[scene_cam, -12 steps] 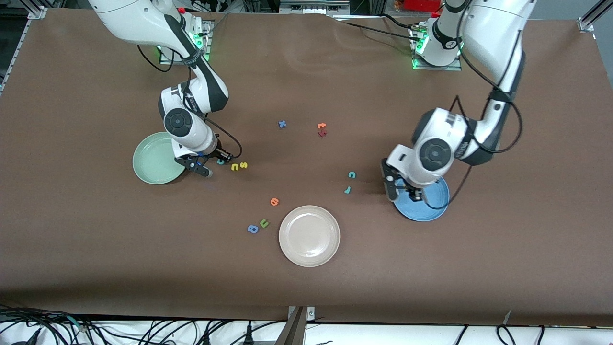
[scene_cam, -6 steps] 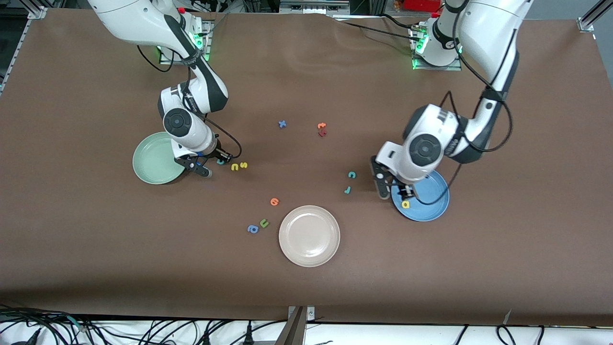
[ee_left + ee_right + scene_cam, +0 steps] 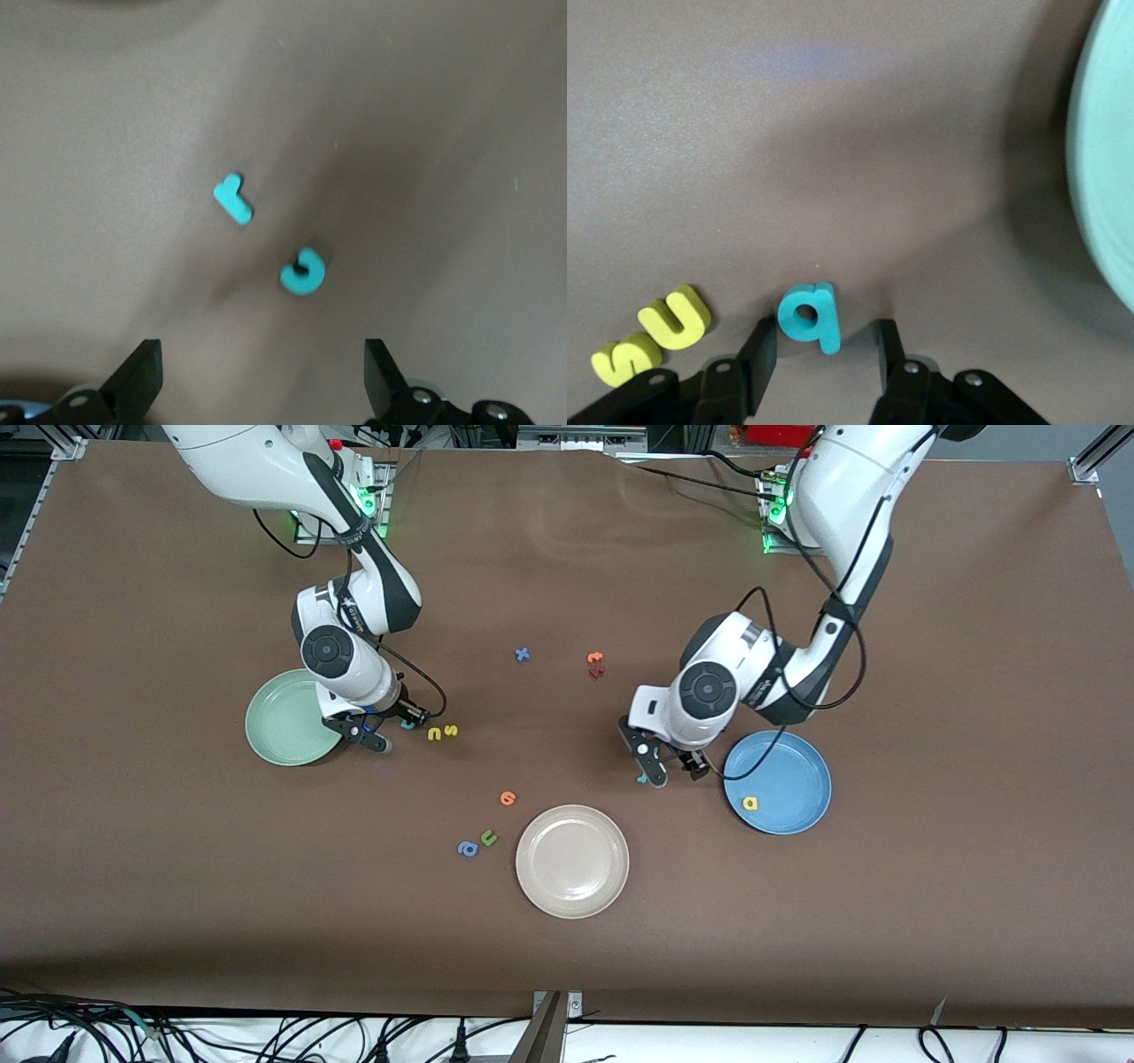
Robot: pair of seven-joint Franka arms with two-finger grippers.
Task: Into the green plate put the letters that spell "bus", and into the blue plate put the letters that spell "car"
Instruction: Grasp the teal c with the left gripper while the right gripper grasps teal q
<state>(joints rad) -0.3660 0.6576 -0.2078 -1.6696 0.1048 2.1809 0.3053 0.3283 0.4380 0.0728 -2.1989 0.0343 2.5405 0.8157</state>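
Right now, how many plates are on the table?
3. The green plate lies toward the right arm's end, the blue plate toward the left arm's end, and the beige plate between them, nearest the front camera. None seems hidden.

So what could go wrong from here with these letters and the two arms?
The right gripper, open, straddles the teal b, with the yellow u and yellow s close beside; a finger could knock them. The left gripper hangs open over the teal c and teal r, which lie close; closing may catch both or flick one.
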